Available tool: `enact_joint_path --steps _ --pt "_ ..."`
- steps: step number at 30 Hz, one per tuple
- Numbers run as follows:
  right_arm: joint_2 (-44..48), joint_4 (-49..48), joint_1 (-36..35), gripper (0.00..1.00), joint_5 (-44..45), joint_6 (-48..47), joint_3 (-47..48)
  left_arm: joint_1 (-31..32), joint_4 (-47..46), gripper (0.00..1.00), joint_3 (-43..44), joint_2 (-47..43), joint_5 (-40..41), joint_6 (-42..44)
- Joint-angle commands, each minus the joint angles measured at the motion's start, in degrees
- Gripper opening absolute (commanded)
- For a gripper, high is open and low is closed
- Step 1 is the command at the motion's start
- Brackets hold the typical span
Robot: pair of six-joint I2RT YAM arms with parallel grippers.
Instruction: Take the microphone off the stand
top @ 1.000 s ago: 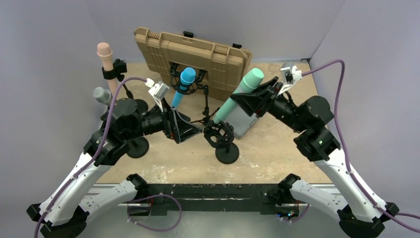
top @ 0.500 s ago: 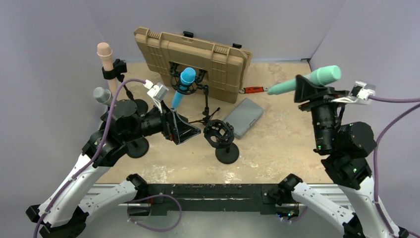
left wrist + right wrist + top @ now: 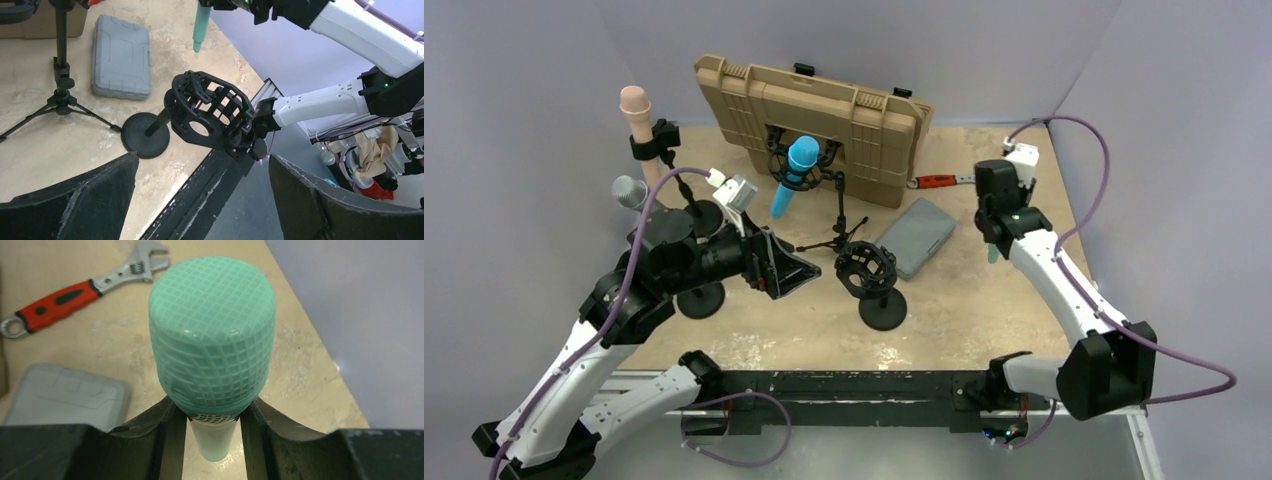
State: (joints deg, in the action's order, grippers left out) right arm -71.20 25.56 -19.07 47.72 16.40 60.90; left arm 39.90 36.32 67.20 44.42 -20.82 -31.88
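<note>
Presently, over the table's point(image 3: 964, 300) far right side, the right arm point(image 3: 1064, 290) is reaching out with its wrist turned downward. The right hand point(image 3: 212, 415) is pinching the green microphone point(image 3: 212, 340) just below its head. Its long axis is hanging near vertical, tail down, well apart from the empty stand point(image 3: 207, 110). The left hand point(image 3: 789, 265) is gaping wide toward that stand, holding nothing.

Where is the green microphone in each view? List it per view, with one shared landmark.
Top external: green microphone right of centre, only its tip showing.
Left wrist: top centre, handle pointing down.
Right wrist: fills the centre.
Shared landmark: grey case.
</note>
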Motion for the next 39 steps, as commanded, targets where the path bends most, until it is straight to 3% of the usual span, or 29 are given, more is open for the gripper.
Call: enact_joint_path --steps 1,7,12,17,21,26,35,39 --pt "2.02 -7.79 11.02 0.0 -20.71 6.32 -2.4 0.27 1.62 0.99 1.52 -2.18 1.23 1.76" --pt "-8.18 -9.64 23.56 0.0 -38.19 15.8 -1.36 0.27 3.47 1.0 0.91 -5.16 2.06 1.41" --pt "-14.35 -12.6 28.47 0.0 -40.19 23.02 -1.04 0.28 4.42 0.99 0.39 -6.89 2.89 1.38" --pt "-23.07 -16.76 32.99 0.0 -43.96 23.77 1.53 0.27 4.72 1.0 0.74 -7.5 3.07 1.16" --pt "-30.64 -17.36 37.47 0.0 -52.9 24.78 4.49 0.29 5.53 0.99 0.46 -7.57 3.76 1.21" --pt "-35.16 -22.5 38.18 0.0 -58.2 28.11 3.71 0.27 4.66 0.99 0.3 -6.54 2.87 0.5" --pt "-37.59 -28.08 38.02 0.0 -57.75 43.08 2.37 0.32 3.52 0.99 0.54 -5.27 2.11 -0.55" --pt "-37.17 -30.5 37.42 0.1 -55.33 48.32 0.35 0.33 3.82 0.99 0.64 -5.05 2.1 -0.41"
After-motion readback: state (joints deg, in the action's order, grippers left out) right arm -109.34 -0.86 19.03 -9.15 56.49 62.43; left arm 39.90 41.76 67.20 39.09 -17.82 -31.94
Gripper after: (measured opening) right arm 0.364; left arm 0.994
